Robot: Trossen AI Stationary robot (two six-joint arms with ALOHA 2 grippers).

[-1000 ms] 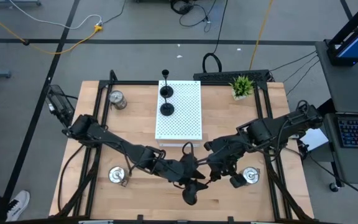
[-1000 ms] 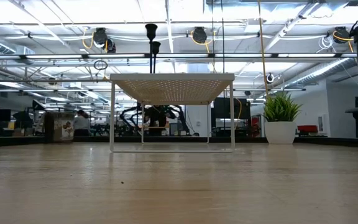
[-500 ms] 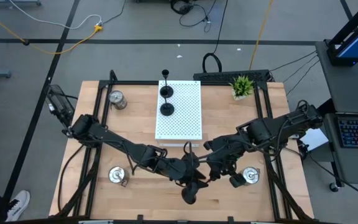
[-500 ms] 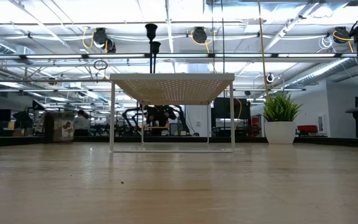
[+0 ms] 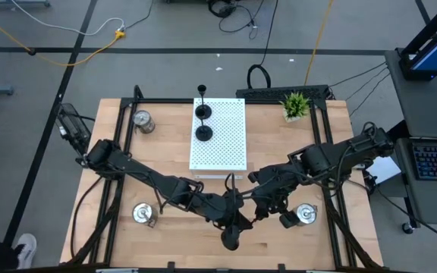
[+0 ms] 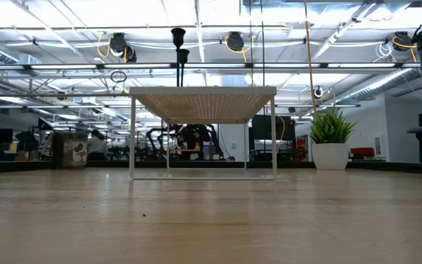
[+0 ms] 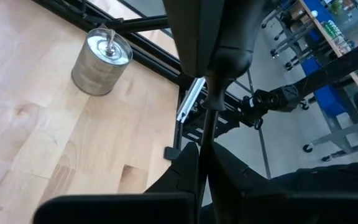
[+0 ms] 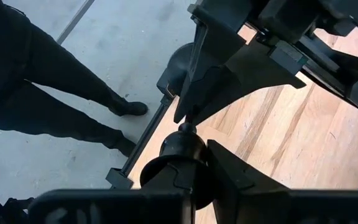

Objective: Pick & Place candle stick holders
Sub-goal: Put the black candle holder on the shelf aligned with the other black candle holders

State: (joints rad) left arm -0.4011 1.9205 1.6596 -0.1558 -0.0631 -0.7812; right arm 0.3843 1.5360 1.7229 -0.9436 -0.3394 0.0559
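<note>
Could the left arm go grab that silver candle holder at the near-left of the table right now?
Probably not yet. The left claw is shut on a black candle holder that the right claw also grips. The silver candle holder itself stands in the open beside the arm.

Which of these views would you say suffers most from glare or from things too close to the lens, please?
Low view: bright ceiling lights wash out the top, so the white perforated board and potted plant stand backlit. Left wrist view: the black holder's stem fills the middle, soft-edged, while the silver holder stays clear. Right wrist view: dark gripper parts crowd the frame, and the wooden table glares.
</note>
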